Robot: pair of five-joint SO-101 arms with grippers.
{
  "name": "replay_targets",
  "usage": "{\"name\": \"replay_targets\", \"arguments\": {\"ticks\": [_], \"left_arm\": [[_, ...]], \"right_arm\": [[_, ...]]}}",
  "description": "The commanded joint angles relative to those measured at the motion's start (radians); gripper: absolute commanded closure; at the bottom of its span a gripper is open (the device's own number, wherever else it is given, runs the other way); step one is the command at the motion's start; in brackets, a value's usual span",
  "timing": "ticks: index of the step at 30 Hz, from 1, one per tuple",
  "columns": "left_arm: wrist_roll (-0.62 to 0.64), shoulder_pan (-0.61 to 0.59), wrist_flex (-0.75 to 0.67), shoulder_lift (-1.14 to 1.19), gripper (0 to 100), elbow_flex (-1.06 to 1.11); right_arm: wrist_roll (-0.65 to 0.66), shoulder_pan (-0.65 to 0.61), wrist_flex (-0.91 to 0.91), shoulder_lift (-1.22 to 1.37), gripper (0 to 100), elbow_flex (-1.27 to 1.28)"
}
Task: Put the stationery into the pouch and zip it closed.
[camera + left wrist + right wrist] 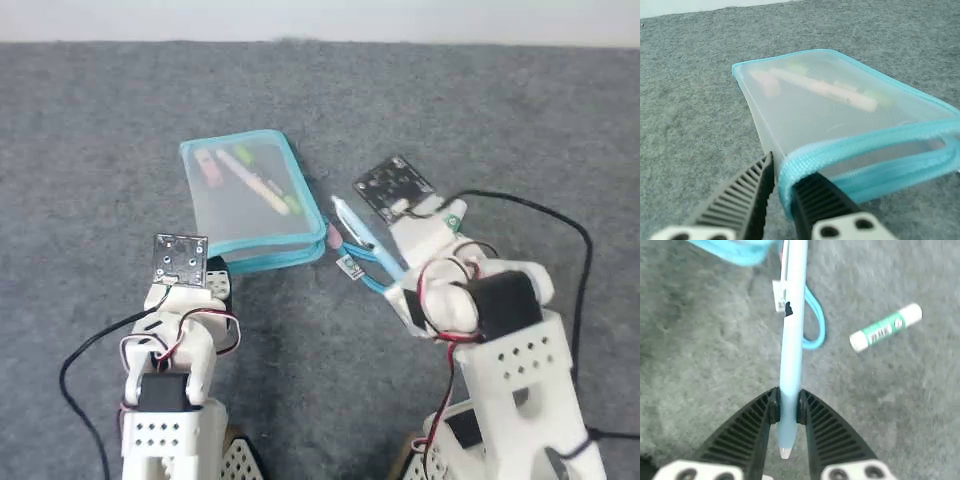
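A translucent pouch point(250, 205) with a teal zipper edge lies mid-table, with several pens and markers point(255, 182) inside it. Its mouth faces the arms and gapes a little. My left gripper point(781, 170) is shut on the pouch's point(830, 110) teal rim at its near left corner; in the high view the left gripper point(225, 268) sits at that corner. My right gripper point(788, 397) is shut on a light blue pen point(790, 330), held just right of the pouch's mouth. From above, the pen point(365, 235) slants towards the pouch's near right corner.
A green and white glue stick point(885, 327) lies on the grey mat to the right, partly under the right arm point(455, 213). The pouch's teal loop strap point(815, 322) and white tag point(350, 267) lie below the pen. Open mat lies all around.
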Motion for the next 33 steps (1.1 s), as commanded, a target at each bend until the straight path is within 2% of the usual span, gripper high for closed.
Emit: {"name": "replay_targets", "arguments": {"ticks": [1,8,27,33], "left_arm": [[-0.009,-0.002,-0.014,-0.018,99,-0.044],[-0.009,-0.003,-0.015,-0.018,99,-0.044],[-0.009,-0.003,-0.017,-0.018,99,-0.044],[-0.009,-0.003,-0.018,-0.018,99,-0.044]], "right_arm": [[0.017,-0.087,0.018,0.093,99.1,-0.127],[0.037,-0.259,0.039,0.211,99.1,-0.170],[0.064,-0.282,0.050,0.213,99.1,-0.170],[0.057,-0.404,0.031,0.114,99.1,-0.167]]}}
